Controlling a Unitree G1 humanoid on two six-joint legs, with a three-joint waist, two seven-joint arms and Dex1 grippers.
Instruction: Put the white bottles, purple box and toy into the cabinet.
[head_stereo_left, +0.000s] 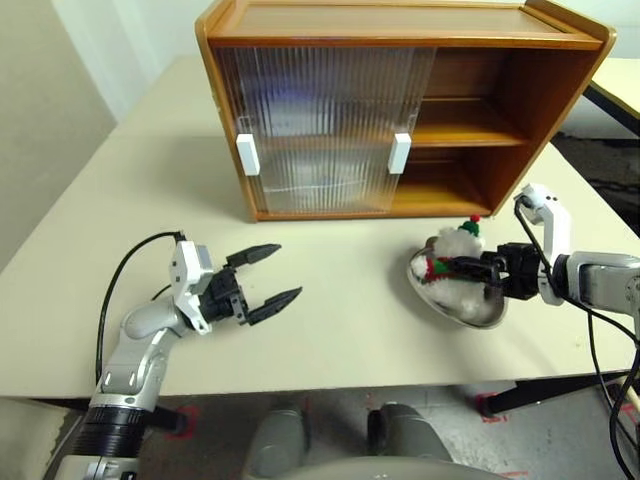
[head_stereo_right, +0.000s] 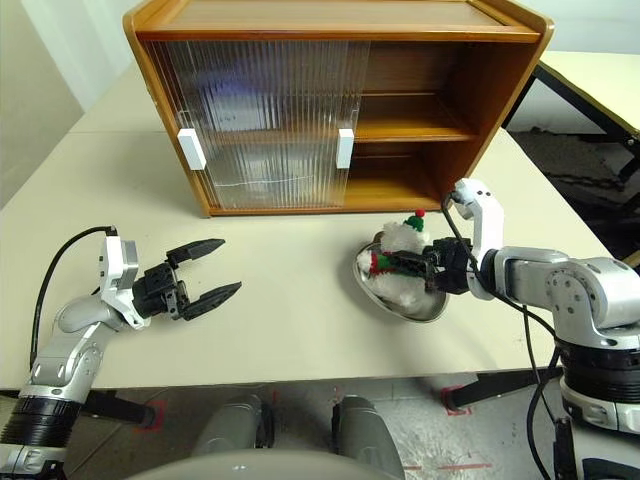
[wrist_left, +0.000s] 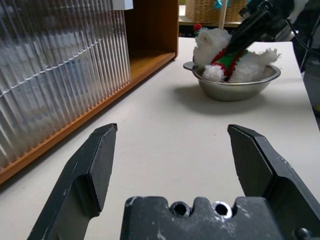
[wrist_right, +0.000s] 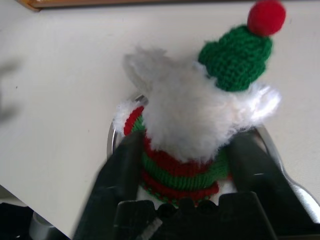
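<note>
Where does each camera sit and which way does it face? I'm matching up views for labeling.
Head pair: forward and down over the table at the cabinet; both arms show.
Left wrist: low along the open left gripper, toward the toy in the steel dish.
Right wrist: looks down along the right gripper, its fingers flanking the toy.
All share the toy.

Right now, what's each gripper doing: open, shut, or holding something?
Left gripper: open, holding nothing, above the table.
Right gripper: around the toy in the steel dish; a firm grip cannot be told.
</note>
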